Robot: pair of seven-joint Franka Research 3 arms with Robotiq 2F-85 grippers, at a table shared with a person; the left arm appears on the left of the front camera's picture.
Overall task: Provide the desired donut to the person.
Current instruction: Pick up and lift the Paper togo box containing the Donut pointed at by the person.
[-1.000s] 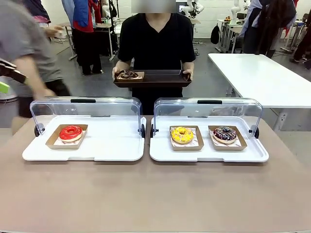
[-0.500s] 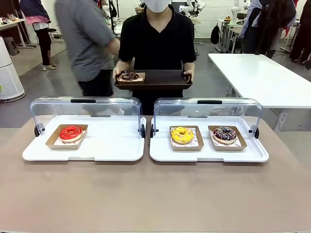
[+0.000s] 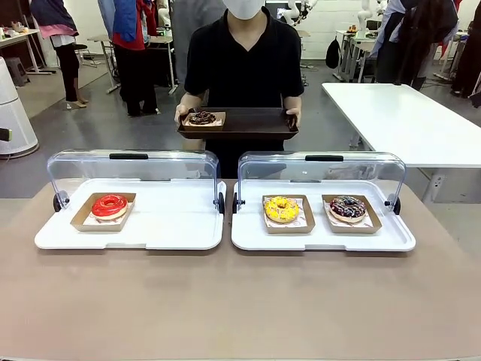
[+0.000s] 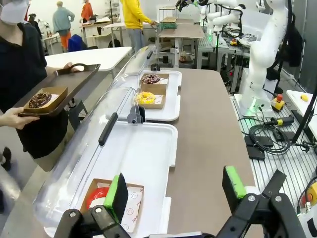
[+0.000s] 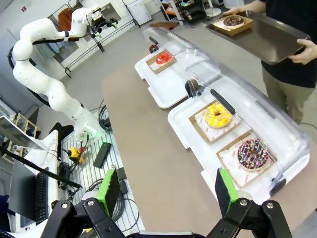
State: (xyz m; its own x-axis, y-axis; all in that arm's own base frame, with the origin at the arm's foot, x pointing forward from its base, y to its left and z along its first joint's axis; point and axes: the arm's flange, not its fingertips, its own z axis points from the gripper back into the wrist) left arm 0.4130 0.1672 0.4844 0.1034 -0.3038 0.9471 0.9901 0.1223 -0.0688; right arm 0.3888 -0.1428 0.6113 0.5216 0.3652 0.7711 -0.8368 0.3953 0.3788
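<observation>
gaping fully wide, left gripper (image 4: pixel 176 189) and right gripper (image 5: pixel 167 190) both hold nothing and touch nothing.

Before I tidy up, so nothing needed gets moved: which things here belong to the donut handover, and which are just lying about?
Job: person, held tray, red donut, yellow donut, sprinkled donut, left case, right case.
Lying about: white side table, floor cables.

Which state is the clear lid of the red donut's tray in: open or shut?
Open: the clear lid stands swung up behind the white tray, leaving the red donut uncovered.
</observation>
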